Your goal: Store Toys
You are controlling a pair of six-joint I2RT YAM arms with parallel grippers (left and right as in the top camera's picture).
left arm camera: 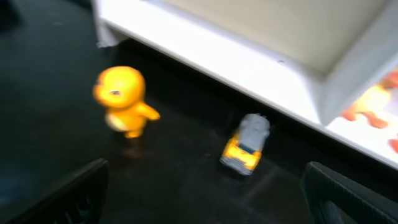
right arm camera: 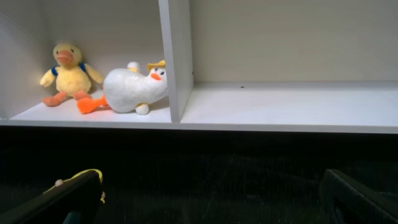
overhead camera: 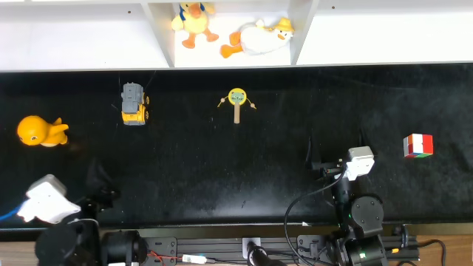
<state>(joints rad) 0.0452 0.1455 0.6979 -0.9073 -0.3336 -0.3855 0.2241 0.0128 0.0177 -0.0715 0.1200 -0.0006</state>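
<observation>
Top: orange duck (overhead camera: 41,131), truck (overhead camera: 134,103), rattle (overhead camera: 236,102), cube (overhead camera: 417,145) on table (overhead camera: 222,170), yellow plush (overhead camera: 194,22) + white plush (overhead camera: 259,37) in shelf (overhead camera: 162,33); L wrist: left gripper (left arm camera: 205,168) fingers spread, orange duck + truck ahead, apart; R wrist: right gripper (right arm camera: 211,177) spread, plushes far beyond.

Two plush cloth ducks (right arm camera: 118,84), a glossy plastic orange figure (left arm camera: 121,99), matt black tabletop (overhead camera: 222,170).

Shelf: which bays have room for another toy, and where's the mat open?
Right bay is bare; left bay too. Middle bay is crowded: yellow duck and white duck. On the mat, the widest open stretch lies between the rattle drum and the cube.
</observation>
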